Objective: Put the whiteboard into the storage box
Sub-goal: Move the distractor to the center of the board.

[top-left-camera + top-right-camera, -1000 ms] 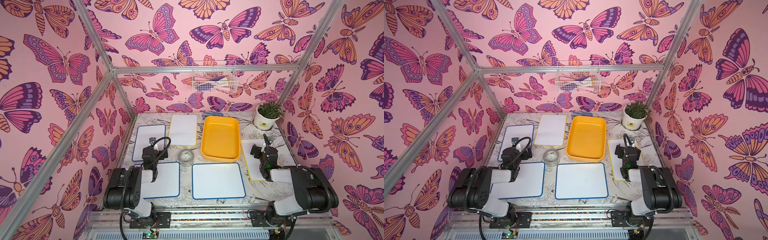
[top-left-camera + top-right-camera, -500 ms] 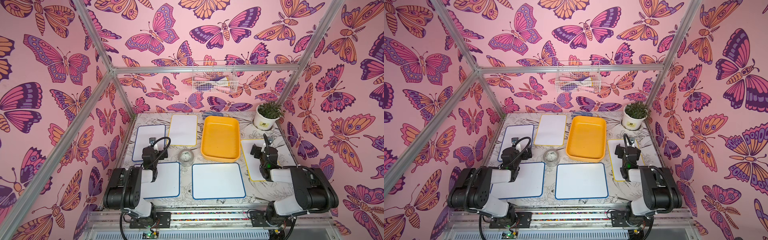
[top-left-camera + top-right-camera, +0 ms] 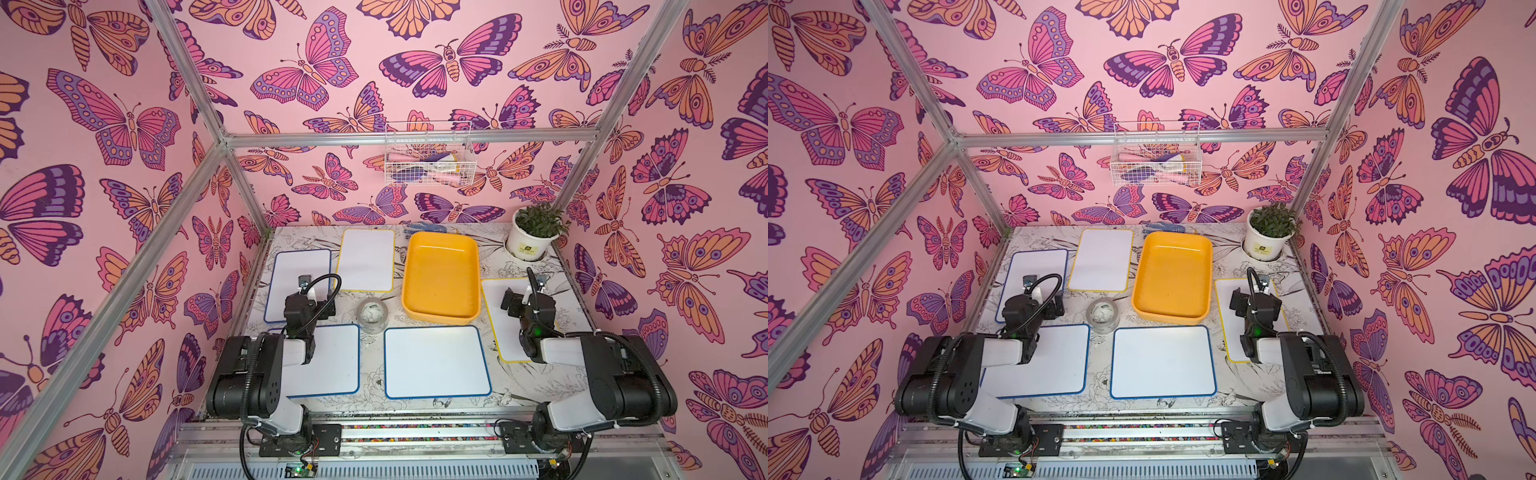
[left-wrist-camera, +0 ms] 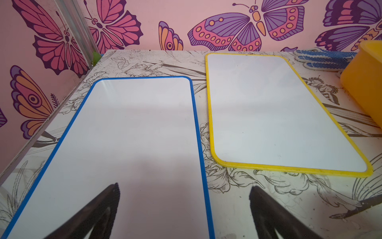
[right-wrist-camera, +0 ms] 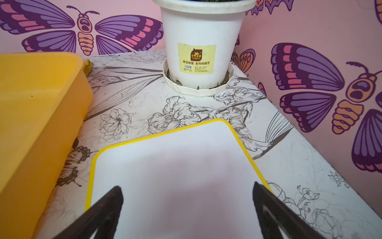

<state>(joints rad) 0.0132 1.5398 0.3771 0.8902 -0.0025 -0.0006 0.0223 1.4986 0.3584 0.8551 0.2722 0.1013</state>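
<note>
The storage box (image 3: 440,278) is an empty yellow-orange tray in the middle back of the table, seen in both top views (image 3: 1173,276). Several whiteboards lie flat around it. My left gripper (image 4: 184,190) is open above the right edge of a blue-framed whiteboard (image 4: 132,134), with a yellow-framed whiteboard (image 4: 268,111) just beyond. My right gripper (image 5: 187,190) is open over another yellow-framed whiteboard (image 5: 175,163) right of the storage box (image 5: 31,115). Two blue-framed whiteboards (image 3: 436,361) lie near the front. Neither gripper holds anything.
A white potted plant (image 3: 534,237) stands at the back right corner. A clear glass bowl (image 3: 372,316) sits between the boards, left of the box's near corner. A wire basket (image 3: 428,162) hangs on the back wall. A blue-and-white work glove (image 4: 324,59) lies behind the box.
</note>
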